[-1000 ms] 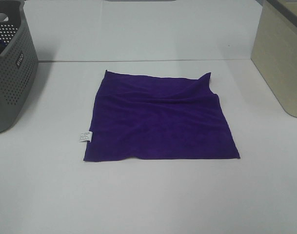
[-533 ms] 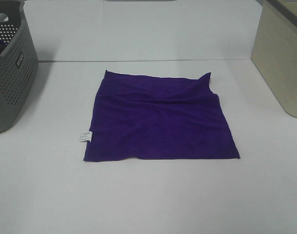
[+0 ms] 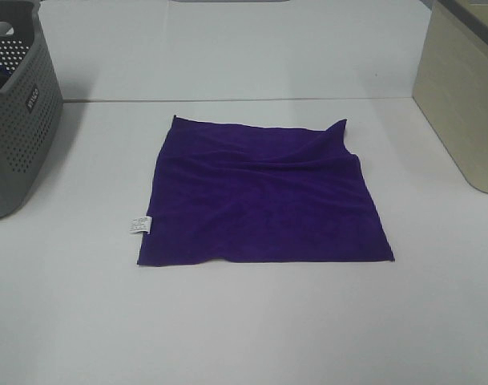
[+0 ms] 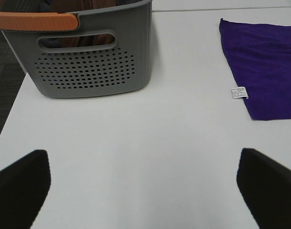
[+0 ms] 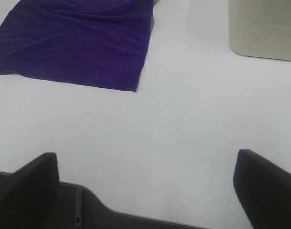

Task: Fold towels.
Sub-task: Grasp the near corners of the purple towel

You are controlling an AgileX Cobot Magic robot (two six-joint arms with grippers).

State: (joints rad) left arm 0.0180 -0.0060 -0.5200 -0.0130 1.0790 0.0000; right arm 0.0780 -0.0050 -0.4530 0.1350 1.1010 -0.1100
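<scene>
I count one purple towel (image 3: 264,196) on the one counter (image 3: 244,329), with one white tag (image 3: 140,224) on the towel's edge. There is one grey perforated basket (image 3: 19,120) at the counter's left edge and one beige bin (image 3: 460,96) at its right edge. The fingers (image 4: 21,186) come to four: two on the left gripper (image 4: 141,157) and two on the right gripper (image 5: 146,155).

Grey basket (image 3: 23,136), beige bin (image 3: 460,96)

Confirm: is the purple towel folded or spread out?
Spread out. The towel lies open on the table, four corners visible, white tag exposed on one edge; only its far right corner is rumpled.
</scene>
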